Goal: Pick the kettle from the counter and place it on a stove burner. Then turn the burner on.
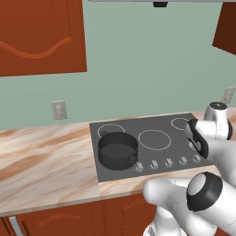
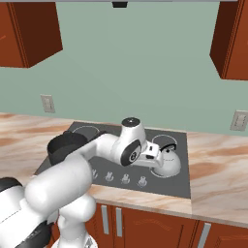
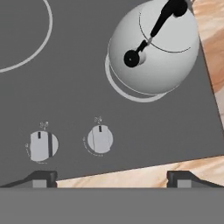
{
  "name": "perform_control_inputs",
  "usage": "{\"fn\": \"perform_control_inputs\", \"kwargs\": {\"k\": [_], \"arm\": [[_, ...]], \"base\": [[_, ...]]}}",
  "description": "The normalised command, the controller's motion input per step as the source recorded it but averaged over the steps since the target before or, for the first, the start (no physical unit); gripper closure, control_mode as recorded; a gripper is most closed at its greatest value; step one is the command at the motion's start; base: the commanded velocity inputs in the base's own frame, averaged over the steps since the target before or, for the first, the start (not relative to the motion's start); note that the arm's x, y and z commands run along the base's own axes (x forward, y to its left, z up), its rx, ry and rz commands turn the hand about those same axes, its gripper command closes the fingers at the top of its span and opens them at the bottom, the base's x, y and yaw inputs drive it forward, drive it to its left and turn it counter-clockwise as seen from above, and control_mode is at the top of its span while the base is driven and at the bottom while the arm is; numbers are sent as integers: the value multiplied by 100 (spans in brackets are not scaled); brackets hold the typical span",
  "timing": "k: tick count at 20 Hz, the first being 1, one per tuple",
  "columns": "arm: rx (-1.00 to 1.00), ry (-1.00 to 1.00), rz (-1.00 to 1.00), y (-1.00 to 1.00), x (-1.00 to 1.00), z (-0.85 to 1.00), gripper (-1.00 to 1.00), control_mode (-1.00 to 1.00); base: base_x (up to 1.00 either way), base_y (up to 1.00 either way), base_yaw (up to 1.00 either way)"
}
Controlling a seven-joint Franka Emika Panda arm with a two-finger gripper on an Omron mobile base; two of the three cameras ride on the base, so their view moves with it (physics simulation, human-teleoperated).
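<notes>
a small squat silver kettle (image 3: 153, 48) with a domed body and a thin black handle arching over its lid sits on the dark grey stove (image 3: 65, 96), resting on a white burner ring at the right end of the cooktop, close to the stove's right edge. in the right base view the kettle (image 2: 167, 162) stands upright just beyond the row of knobs. a dark round pot (image 1: 117, 150) sits on the stove's left side, well apart from the kettle. the stove is set into a beige veined marble desk (image 1: 41, 161) above reddish-brown cabinets.

the white arm reaches forward over the front of the stove, elbow raised, wrist bent down beside the kettle. the end effector (image 3: 111, 177) is spread wide and pinches nothing; its two dark fingertips (image 3: 41, 178) hover above the stove's front edge, looking down on two small grey knobs (image 3: 99, 139). the kettle lies ahead of the fingertips, apart from them
</notes>
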Motion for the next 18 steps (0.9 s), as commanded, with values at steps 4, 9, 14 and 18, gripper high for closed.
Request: {"fn": "perform_control_inputs", "kwargs": {"k": [4, 9, 14, 18], "arm": [[0, 0, 5, 24, -1, -8, -100, -100], [0, 0, 7, 25, 0, -15, -100, -100], [0, 0, 2, 1, 0, -9, -100, -100], [1, 1, 0, 13, 0, -2, -100, -100]], "base": [[0, 0, 0], [0, 0, 0], [0, 0, 0], [0, 0, 0]]}}
